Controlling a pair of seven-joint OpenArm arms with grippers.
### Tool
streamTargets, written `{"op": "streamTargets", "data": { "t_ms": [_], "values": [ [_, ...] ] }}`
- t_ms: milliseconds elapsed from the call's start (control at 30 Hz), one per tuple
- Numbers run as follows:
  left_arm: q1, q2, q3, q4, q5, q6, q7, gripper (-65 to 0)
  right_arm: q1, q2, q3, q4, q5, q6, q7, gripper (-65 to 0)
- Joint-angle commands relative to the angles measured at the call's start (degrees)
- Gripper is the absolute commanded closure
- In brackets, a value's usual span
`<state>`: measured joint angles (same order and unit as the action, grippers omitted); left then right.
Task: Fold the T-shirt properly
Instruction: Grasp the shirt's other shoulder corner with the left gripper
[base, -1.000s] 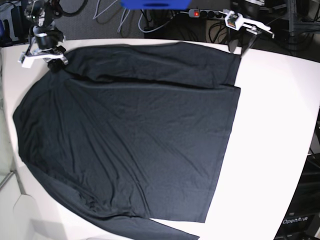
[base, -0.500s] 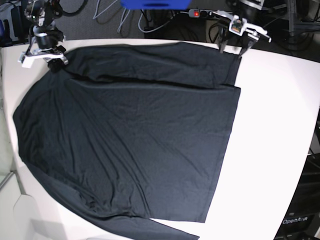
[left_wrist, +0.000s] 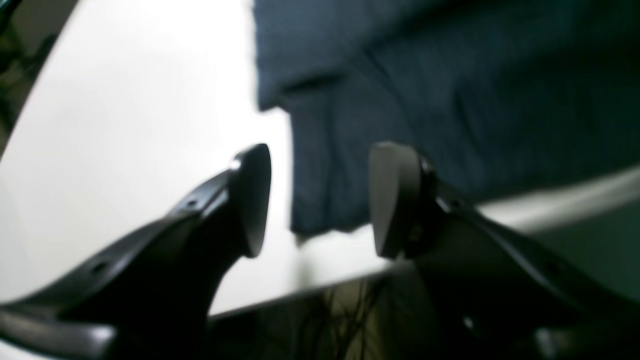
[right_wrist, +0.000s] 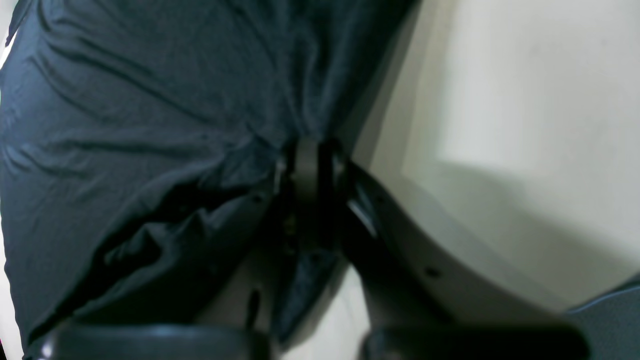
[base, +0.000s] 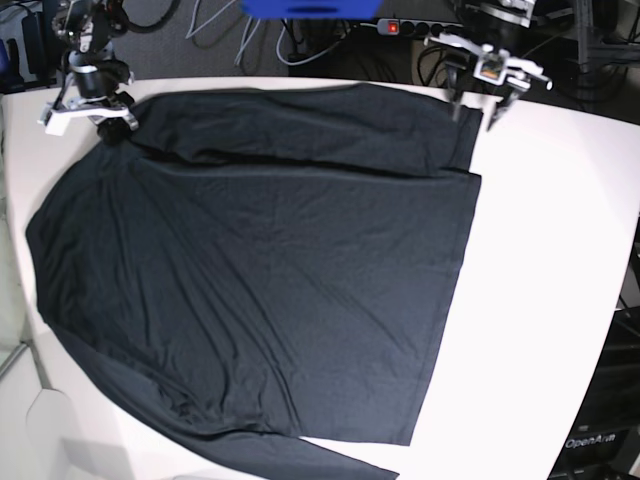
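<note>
Shirt-wise: black T-shirt (base: 270, 270) lies flat across the worktop (base: 560, 250). Right gripper (right_wrist: 307, 170) is pinching fabric at the far-left corner. Left gripper (left_wrist: 320, 200), jaws spread w/ nothing held, hovers just past the far-right corner, fabric edge btwn its jaws.

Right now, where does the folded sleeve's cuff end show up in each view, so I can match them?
Base: the cuff lies at top right, just below the left hand.
Left wrist: the cuff sits centre, between the open fingers.
Right wrist: not in view; only shirt pinched by the right hand.
Shared landmark: the white table.
</note>
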<state>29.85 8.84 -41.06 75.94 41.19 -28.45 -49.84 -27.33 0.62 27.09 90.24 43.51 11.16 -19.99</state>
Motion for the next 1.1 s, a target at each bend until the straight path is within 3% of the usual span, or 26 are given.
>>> {"op": "streamTargets", "data": {
  "t_ms": [0, 167, 300, 633, 900, 1067],
  "values": [
    [1.4, 0.2, 0.8, 0.1, -2.7, -0.3, -1.3, -31.3, -0.2, 0.3, 0.2, 0.7, 0.5, 0.2, 0.5, 0.0],
    [3.8, 0.2, 4.4, -0.1, -14.7, -0.3, -0.8, -31.3, -0.1, 0.3, 0.2, 0.7, 0.5, 0.2, 0.5, 0.0],
    [3.6, 0.2, 5.1, -2.7, -19.6, -0.3, 1.5, -31.3, -0.1, 0.3, 0.2, 0.7, 0.5, 0.2, 0.5, 0.0],
    [5.9, 0.2, 11.7, 1.7, -37.4, -0.4, 20.4, -31.3, -0.2, 0.3, 0.2, 0.7, 0.5, 0.2, 0.5, 0.0],
    [6.6, 0.2, 11.6, 11.5, -49.9, -0.5, 43.2, -31.3, -0.3, 0.2, 0.2, 0.6, 0.5, 0.2, 0.5, 0.0],
    [6.6, 0.2, 11.5, 13.0, -52.6, -2.1, 48.7, -31.3, -0.3, 0.2, 0.2, 0.6, 0.5, 0.2, 0.5, 0.0]
  ]
}}
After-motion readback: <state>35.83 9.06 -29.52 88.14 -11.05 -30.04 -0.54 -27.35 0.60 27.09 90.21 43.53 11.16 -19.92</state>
